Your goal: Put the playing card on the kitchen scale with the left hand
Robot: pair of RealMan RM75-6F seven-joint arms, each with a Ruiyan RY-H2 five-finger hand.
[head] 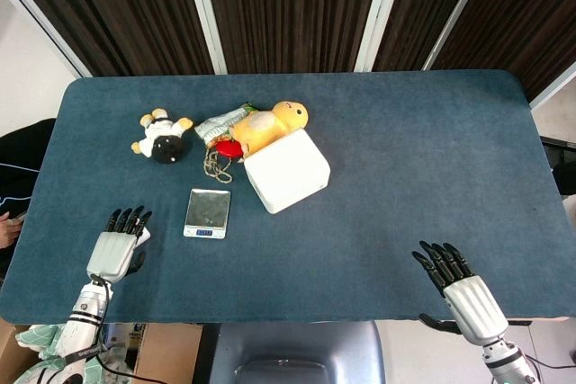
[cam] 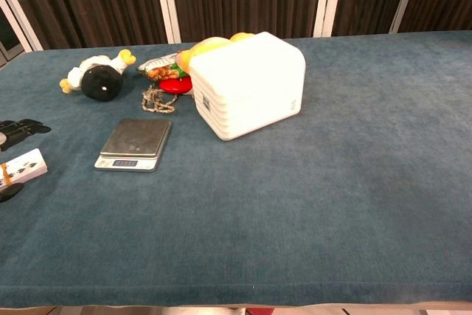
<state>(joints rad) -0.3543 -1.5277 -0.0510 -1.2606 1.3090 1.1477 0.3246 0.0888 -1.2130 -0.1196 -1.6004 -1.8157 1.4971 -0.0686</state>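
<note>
Hovering at the scale's 8 o'clock, the left hand covers the playing card, fingers spread, gripping nothing. The right hand lies empty, fingers apart.

The playing card lies left of the kitchen scale, under the left robot hand.

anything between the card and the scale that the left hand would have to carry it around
Nothing visible. The playing card sits at the left hand, and only bare blue table lies between it and the kitchen scale. The toys and white box sit beyond the scale.
</note>
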